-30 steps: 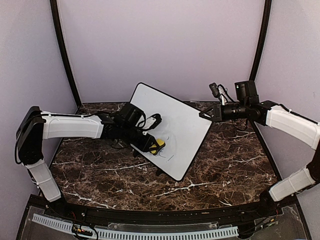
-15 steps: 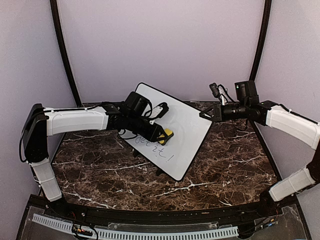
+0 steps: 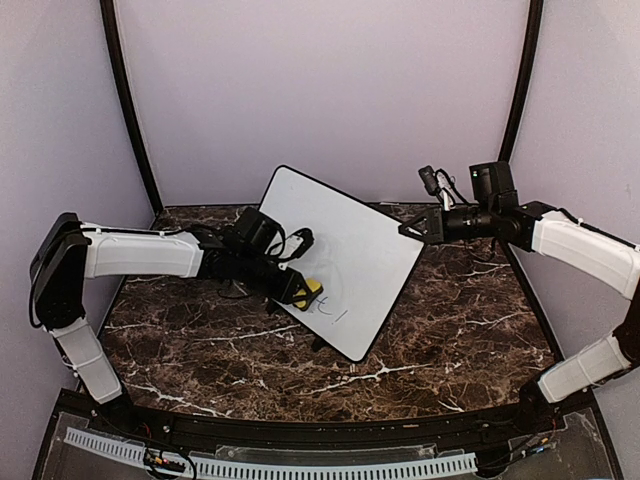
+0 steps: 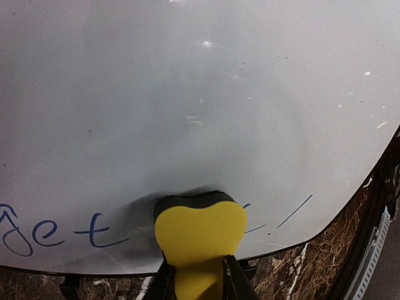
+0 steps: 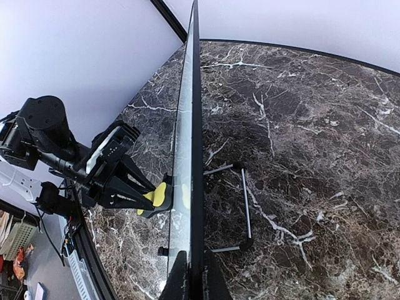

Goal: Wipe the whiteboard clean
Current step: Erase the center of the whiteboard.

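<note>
We note dark marble tabletop (image 3: 450,320), white-veined; lilac walls (image 3: 330,90) around. We count one whiteboard (image 3: 365,250), one yellow eraser (image 3: 312,290), two hands. From left: left hand (image 3: 298,290) clamped on yellow eraser, pressed to board's near part. Board propped tilted mid-tabletop: glossy white, thin black frame, blue handwriting (image 4: 50,231) along near edge. right hand (image 3: 408,231) pinched shut on right corner.

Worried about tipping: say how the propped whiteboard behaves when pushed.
The glossy black-framed white whiteboard is likely stiff: its edge looks straight. Its thin wire stand suggests easy tipping, so the right end effector pinching the edge probably steadies it.
</note>
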`<state>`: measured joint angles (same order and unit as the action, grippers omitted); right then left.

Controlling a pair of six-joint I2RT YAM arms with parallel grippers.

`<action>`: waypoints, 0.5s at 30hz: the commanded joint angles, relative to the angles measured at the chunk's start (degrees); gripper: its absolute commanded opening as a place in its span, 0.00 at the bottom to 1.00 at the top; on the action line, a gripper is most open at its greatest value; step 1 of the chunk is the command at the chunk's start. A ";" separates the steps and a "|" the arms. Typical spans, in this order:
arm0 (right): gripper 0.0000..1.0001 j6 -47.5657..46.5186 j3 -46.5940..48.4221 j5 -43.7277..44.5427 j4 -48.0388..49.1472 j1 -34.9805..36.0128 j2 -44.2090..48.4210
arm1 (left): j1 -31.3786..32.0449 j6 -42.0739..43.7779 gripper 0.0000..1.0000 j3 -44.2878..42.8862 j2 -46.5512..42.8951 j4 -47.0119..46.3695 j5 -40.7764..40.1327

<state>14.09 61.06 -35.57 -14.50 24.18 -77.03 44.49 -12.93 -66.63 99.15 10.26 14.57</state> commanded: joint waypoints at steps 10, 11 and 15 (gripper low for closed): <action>0.00 -6.70 -0.04 -1.48 -1.68 2.23 -0.43 | -11.31 3.34 0.03 -0.69 -3.94 6.14 -4.87; 0.00 -6.66 0.41 -1.25 -1.89 2.12 -0.69 | -11.60 3.74 0.03 -0.78 -4.27 6.54 -6.06; 0.00 -6.23 2.16 -0.55 -2.26 0.68 -1.29 | -12.53 5.23 0.02 0.62 -5.70 6.36 -8.45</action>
<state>14.04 61.52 -35.77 -14.90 24.29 -77.12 32.58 -10.39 -66.13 97.14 15.07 9.96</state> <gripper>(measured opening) 0.033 0.224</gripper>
